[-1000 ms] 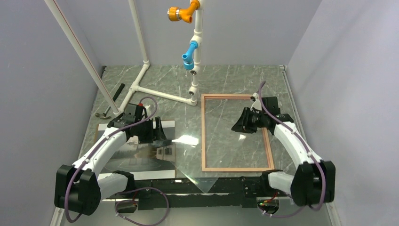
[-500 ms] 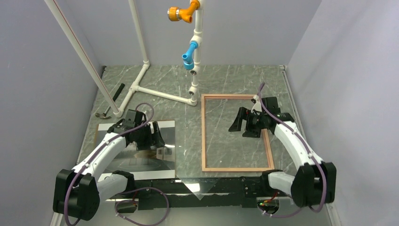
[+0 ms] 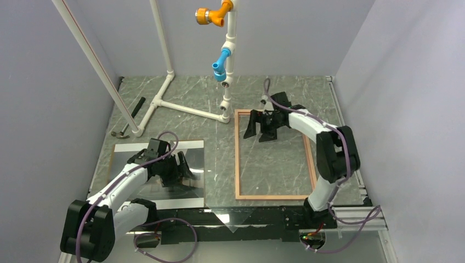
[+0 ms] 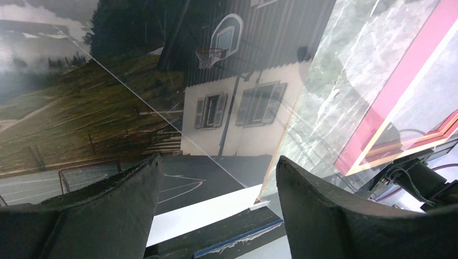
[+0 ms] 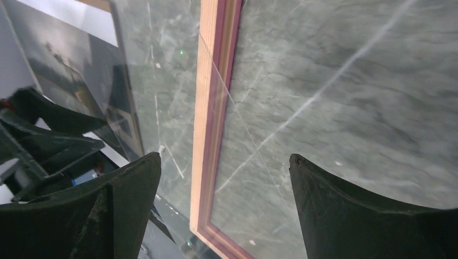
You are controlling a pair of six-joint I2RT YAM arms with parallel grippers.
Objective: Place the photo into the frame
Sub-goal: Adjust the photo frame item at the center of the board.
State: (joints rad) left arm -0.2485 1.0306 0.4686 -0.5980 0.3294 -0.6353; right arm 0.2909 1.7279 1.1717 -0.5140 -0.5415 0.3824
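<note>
At the near edge the two arm bases sit side by side. The left arm reaches forward over the photo (image 3: 164, 189), which lies flat and face up on the left half of the table (image 3: 274, 93), well apart from the inside of the frame (image 3: 237, 164). The left gripper (image 3: 183, 167) hangs low over the photo's right part, jaws spread wide and gripping nothing. In its wrist view both fingers (image 4: 124, 208) stand apart above the printed white house and the white margin at the near corner. A thin brown board edge (image 3: 113, 159) peeks out along the photo's left side.

A clear sheet (image 3: 226, 215) lies between photo and frame. One glassy corner points toward the bases, and faint edge lines cross the print and the frame's left rail, though its full outline cannot be made out.

The frame lies flat on the right half, tan wood up, with bare table showing inside it. The pink shows only along its rails in the wrist views. The right gripper (image 3: 257, 131) is over the frame's far left corner, released — jaws wide, nothing between them, the left rail running below the gap.

Farther back stands a white pipe stand (image 3: 186, 107) with blue and orange fittings. A hammer (image 3: 129, 118) lies beside it at the far left.
</note>
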